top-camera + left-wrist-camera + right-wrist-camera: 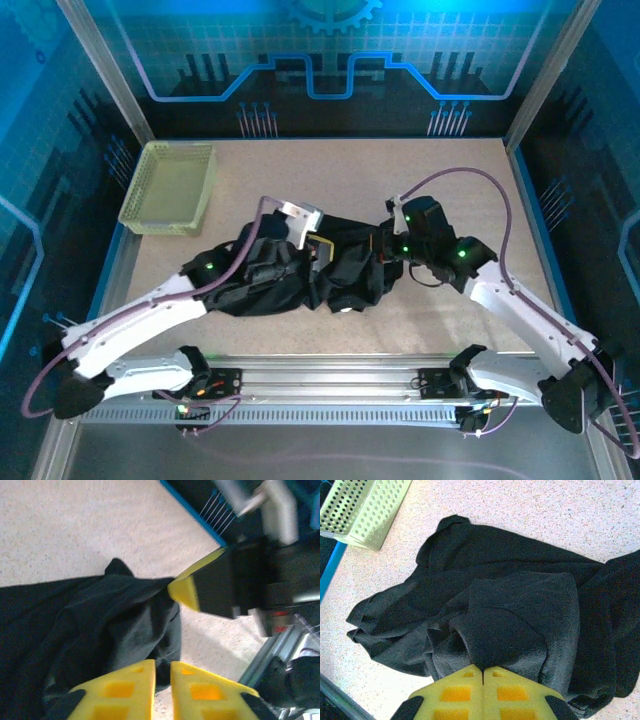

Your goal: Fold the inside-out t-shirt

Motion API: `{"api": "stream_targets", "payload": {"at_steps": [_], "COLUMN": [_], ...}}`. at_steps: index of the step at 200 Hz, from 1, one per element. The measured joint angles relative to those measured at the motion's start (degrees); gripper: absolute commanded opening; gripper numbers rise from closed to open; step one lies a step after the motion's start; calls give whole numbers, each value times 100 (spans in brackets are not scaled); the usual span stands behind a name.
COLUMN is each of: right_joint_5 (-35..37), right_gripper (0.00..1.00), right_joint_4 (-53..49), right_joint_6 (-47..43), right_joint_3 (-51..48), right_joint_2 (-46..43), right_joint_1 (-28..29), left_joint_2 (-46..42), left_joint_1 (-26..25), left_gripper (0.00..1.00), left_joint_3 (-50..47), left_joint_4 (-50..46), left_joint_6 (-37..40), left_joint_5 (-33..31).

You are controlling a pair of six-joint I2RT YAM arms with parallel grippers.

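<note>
Top external view gave us the whole layout: the inside-out t-shirt [265, 285] lay bunched in a black heap at the middle of the speckled counter [450, 180], with both arms reaching over it and hiding much of its upper edge. A pale yellow-green mesh basket [170, 187] stood at the far left corner, well apart from the shirt. Purple cables [500, 190] looped above each arm, and an aluminium rail [330, 375] ran along the near edge.

From the right wrist camera we saw what the overhead shot hid. The right claw [483, 670] was clenched, its yellow fingers [512, 692] pressed together on a raised fold of the shirt. The cloth spread crumpled beyond it, and the basket's perforated wall showed at the upper left.

From the left wrist camera we saw the left claw [162, 666] with a narrow slit between its fingers. The shirt's edge reached up to them, but we could not tell whether any fabric was pinched. Just ahead, one yellow finger of the right claw touched a drawn-up corner of the shirt, with the counter's blue border [192, 510] behind.
</note>
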Motion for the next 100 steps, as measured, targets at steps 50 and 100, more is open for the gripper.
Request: {"api": "stream_targets", "payload": {"at_steps": [50,100], "right_joint_5": [-46,-450], "right_gripper": [0,0], "right_joint_4": [31,317], "right_joint_6": [-151,-417], "right_joint_3": [-291,-970], "right_joint_2": [-302,-785], "right_joint_1": [-2,-11], "left_joint_2": [1779,2037], "left_joint_1": [304,533], "left_gripper": [53,56], "left_joint_3": [157,157], "left_joint_4": [-90,125], "left_joint_6": [-258,-372], "left_joint_5": [81,264]}}
